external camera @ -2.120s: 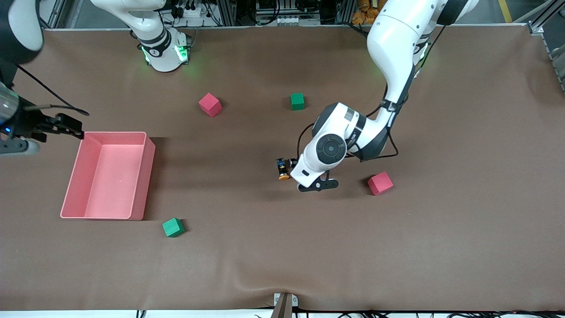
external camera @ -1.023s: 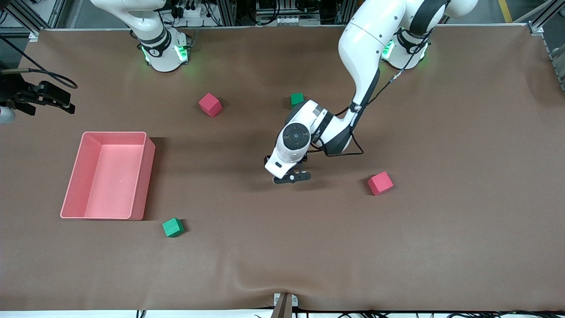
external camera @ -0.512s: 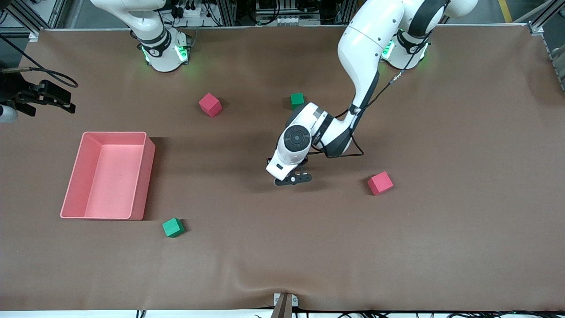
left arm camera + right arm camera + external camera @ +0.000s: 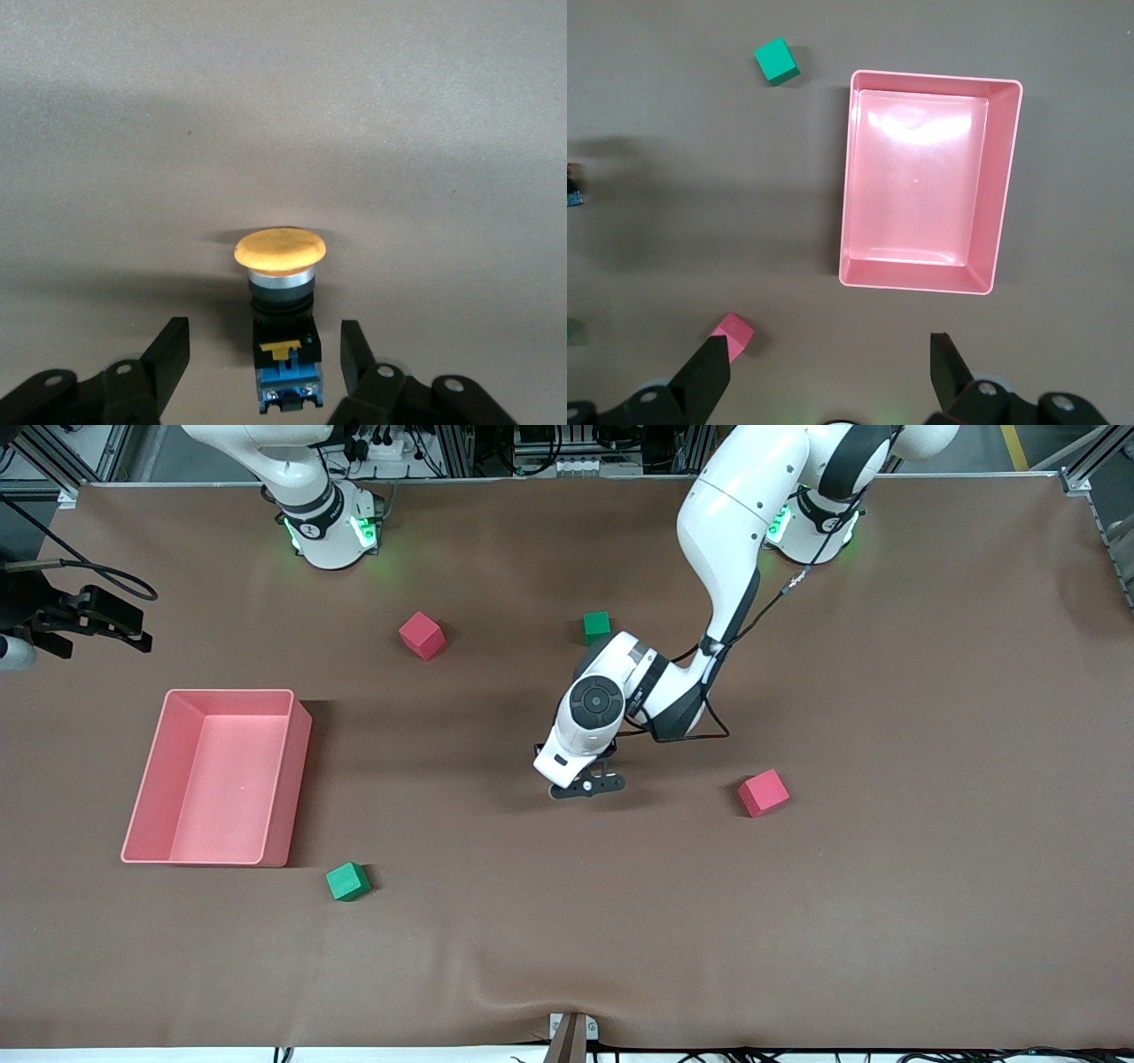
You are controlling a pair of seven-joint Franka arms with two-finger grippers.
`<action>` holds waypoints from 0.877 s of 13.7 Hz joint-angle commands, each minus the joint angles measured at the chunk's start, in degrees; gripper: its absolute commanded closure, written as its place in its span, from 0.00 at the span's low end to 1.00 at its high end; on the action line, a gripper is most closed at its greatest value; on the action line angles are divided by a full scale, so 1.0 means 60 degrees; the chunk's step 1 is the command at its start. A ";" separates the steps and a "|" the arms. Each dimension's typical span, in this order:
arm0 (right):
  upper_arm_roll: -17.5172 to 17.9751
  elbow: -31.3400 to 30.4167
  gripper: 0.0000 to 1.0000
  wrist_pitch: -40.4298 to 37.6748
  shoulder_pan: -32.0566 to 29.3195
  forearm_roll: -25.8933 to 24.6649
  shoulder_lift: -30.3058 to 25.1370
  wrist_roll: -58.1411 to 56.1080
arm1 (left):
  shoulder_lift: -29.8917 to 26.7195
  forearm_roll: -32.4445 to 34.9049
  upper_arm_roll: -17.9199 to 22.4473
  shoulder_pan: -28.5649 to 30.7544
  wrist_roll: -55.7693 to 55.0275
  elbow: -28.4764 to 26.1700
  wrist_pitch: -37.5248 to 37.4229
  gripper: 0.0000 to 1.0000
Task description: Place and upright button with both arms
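Evidently top-heavy, the rigid button (image 4: 282,323) wants gripping at its black body between the left end effector's (image 4: 266,354) wide-open fingers (image 4: 170,350).

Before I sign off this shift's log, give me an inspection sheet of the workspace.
Surface: brown table, bare cloth with a slight ripple at the near edge.
Job's things: button between the left end effector's open fingers, orange cap pointing away from the wrist.
Clutter: pink bin; two pink cubes; two green cubes.
End effectors: left end effector open, low at mid-table; right end effector open, above the bin.
Cables: black cable on the left wrist.
Surroundings: framing and equipment along the base edge.
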 commanded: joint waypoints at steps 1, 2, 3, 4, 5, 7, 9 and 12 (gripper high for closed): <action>-0.0031 0.0095 0.00 -0.0080 0.0049 0.0133 -0.0018 -0.0074 | 0.0182 0.0046 0.0118 -0.0120 -0.0117 0.0263 0.0075 0.24; -0.0031 0.0095 0.00 -0.0094 0.0064 0.0148 -0.0018 -0.0074 | 0.0182 0.0046 0.0118 -0.0134 -0.0102 0.0263 0.0075 0.24; -0.0031 0.0095 0.00 -0.0065 0.0180 0.0134 -0.0003 -0.0045 | 0.0182 0.0046 0.0118 -0.0134 -0.0088 0.0263 0.0075 0.24; -0.0031 0.0095 0.00 -0.0051 0.0254 0.0104 0.0011 -0.0015 | 0.0197 0.0046 0.0118 -0.0134 -0.0088 0.0263 0.0075 0.25; -0.0031 0.0095 0.00 -0.0050 0.0283 0.0090 0.0012 0.0014 | 0.0226 0.0046 0.0118 -0.0134 -0.0073 0.0263 0.0075 0.27; -0.0031 0.0081 0.00 -0.0079 0.0298 0.0089 0.0012 0.0014 | 0.0256 0.0046 0.0118 -0.0134 -0.0058 0.0263 0.0090 0.28; -0.0031 0.0080 0.00 -0.0138 0.0298 0.0104 -0.0017 0.0014 | 0.0256 0.0046 0.0118 -0.0134 -0.0044 0.0263 0.0090 0.38; -0.0045 0.0095 0.00 -0.0328 0.0298 0.0089 -0.0032 -0.0044 | 0.0270 0.0046 0.0118 -0.0134 -0.0044 0.0278 0.0090 0.50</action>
